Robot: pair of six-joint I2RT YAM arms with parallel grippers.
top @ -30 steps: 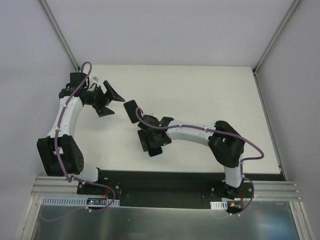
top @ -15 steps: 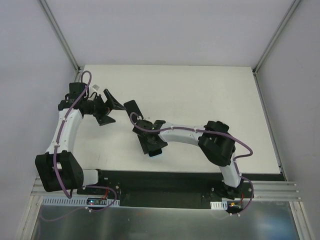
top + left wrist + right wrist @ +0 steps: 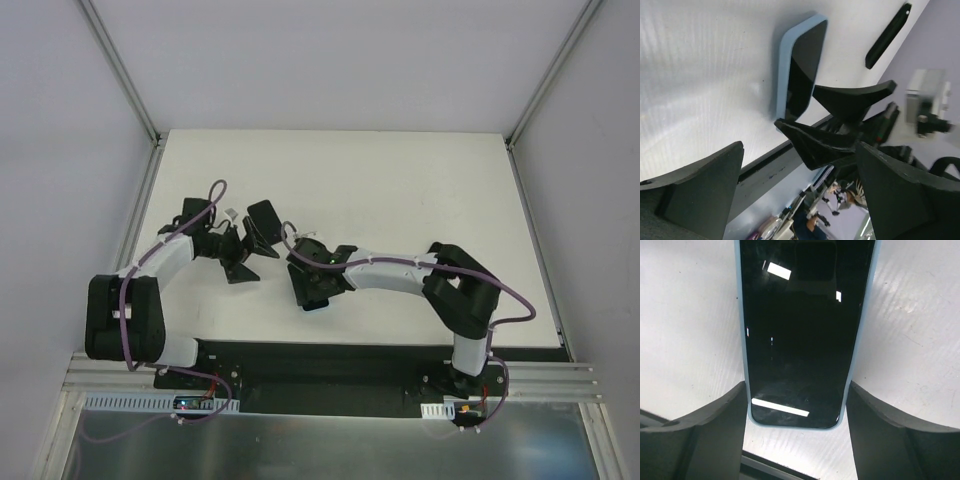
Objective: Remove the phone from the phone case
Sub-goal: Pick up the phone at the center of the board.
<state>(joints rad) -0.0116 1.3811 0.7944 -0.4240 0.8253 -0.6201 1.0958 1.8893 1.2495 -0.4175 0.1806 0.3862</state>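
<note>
The phone [image 3: 800, 325] has a black screen and sits in a light blue case [image 3: 860, 320], lying flat on the white table. My right gripper [image 3: 796, 395] straddles its near end, and the fingers [image 3: 725, 430] press against both long edges of the case. In the top view the right gripper [image 3: 312, 285] covers most of the phone [image 3: 315, 304]. My left gripper [image 3: 243, 255] is open and empty, just to the left of it. In the left wrist view [image 3: 797, 165] the cased phone [image 3: 802, 65] lies ahead, with the right gripper's fingers [image 3: 850, 95] on it.
A flat black slab [image 3: 262, 225] lies on the table right beside the left gripper. A thin black slab [image 3: 887, 35] shows at the top right of the left wrist view. The table's black front edge [image 3: 380, 355] is close in front of the phone.
My left arm has swung from the far left of the table down and right, to beside the right gripper. The right gripper has stayed over the phone, shifting slightly.
</note>
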